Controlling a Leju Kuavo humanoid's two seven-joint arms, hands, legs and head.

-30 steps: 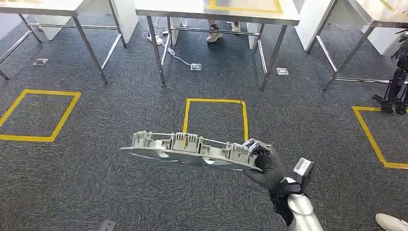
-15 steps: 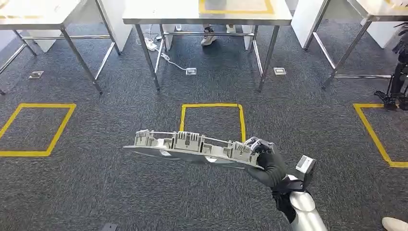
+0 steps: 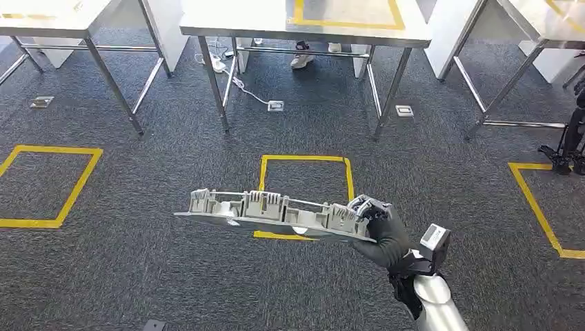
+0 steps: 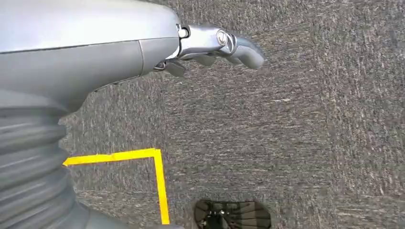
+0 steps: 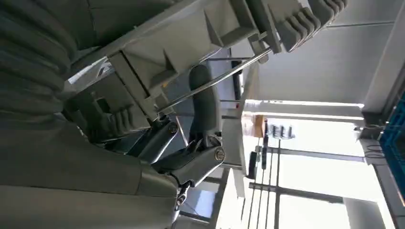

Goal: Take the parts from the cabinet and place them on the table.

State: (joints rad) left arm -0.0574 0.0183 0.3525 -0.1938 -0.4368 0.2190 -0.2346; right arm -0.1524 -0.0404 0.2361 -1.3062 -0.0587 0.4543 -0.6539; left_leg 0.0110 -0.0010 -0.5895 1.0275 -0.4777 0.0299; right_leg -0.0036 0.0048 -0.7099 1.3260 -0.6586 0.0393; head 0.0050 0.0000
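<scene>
One part (image 3: 272, 214) above open carpet (image 3: 138, 276)

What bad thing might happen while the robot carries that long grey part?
The right hand grips the long grey part at one end only, so the far end sticks out unsupported and might sag or slip. Sticking out sideways, it might also bump a leg of the metal table ahead.

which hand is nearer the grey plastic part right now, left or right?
Right. The right hand grips the grey plastic part by one end, carrying it over the carpet. The left hand hangs over the floor, holding nothing.
</scene>
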